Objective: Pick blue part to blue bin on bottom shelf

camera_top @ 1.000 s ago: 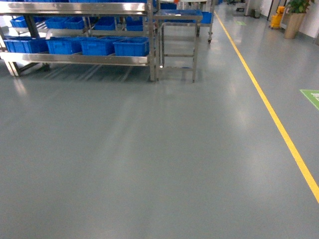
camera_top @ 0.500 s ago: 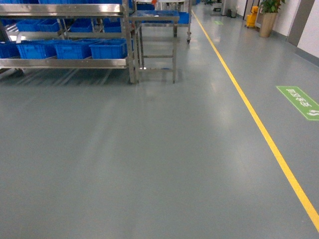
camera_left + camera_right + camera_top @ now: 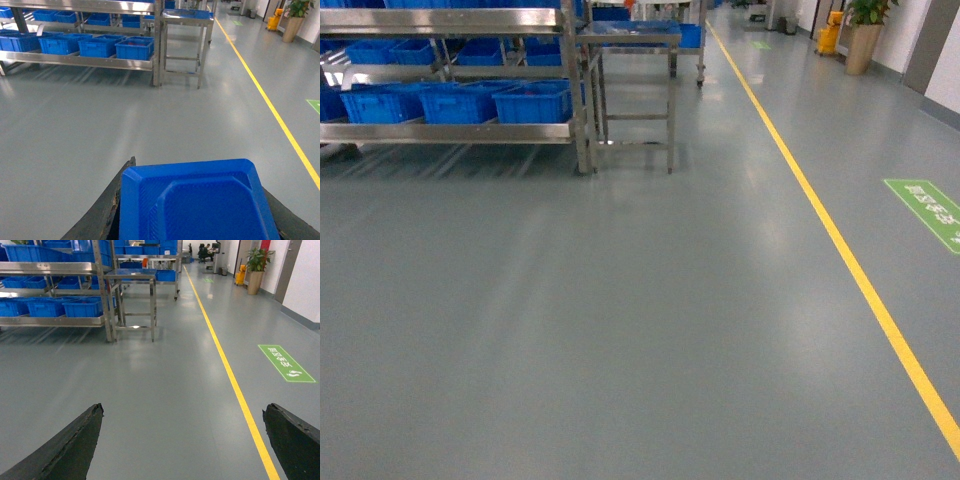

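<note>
A blue part (image 3: 195,200), a flat moulded plastic piece, fills the bottom of the left wrist view, and my left gripper (image 3: 200,192) is shut on it with a dark finger on each side. My right gripper (image 3: 182,410) hangs open over bare grey floor with nothing between its fingers. Far ahead on the left stands the steel rack; its bottom shelf (image 3: 450,132) carries a row of blue bins (image 3: 535,102). The same shelf (image 3: 80,60) and blue bins (image 3: 135,48) show in the left wrist view. Neither gripper appears in the head view.
A square steel table (image 3: 632,40) stands right beside the rack's end post. A yellow floor line (image 3: 840,250) runs along the right, with a green floor sign (image 3: 930,210) beyond it. A potted plant (image 3: 865,30) and a yellow mop bucket (image 3: 830,35) stand far back.
The head view has swung right over the last second, so the rack and table slid left in the frame. Since half a second ago they sit slightly lower.
</note>
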You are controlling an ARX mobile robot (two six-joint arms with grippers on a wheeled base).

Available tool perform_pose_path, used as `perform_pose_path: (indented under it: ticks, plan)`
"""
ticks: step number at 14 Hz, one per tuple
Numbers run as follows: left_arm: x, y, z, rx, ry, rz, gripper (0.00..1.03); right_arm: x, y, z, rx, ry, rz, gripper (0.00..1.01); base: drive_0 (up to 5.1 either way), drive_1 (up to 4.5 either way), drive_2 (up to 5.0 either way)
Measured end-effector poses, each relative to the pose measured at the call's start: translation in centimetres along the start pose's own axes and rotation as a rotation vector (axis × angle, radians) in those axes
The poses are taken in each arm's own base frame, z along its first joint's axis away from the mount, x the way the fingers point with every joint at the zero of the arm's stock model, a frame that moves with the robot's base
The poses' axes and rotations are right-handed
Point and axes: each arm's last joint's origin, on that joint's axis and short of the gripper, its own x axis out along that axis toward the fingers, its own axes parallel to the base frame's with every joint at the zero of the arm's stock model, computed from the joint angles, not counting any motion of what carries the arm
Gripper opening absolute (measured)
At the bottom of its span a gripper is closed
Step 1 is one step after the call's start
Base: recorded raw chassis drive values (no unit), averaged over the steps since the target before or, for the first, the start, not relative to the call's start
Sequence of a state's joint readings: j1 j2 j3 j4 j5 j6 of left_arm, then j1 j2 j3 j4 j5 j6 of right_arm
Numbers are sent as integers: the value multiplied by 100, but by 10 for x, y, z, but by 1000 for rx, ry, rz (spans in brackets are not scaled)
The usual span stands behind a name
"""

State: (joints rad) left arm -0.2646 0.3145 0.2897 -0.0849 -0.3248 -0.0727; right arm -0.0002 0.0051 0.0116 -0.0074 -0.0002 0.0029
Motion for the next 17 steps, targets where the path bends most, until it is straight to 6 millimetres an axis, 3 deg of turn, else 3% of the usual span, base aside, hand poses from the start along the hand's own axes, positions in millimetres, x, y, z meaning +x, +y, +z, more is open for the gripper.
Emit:
perform_pose_path:
  ticks: [17]
  plan:
    - [0,0,0,-1,-2,-2,44,0,0,0,0,-5,0,98,2,403,-400]
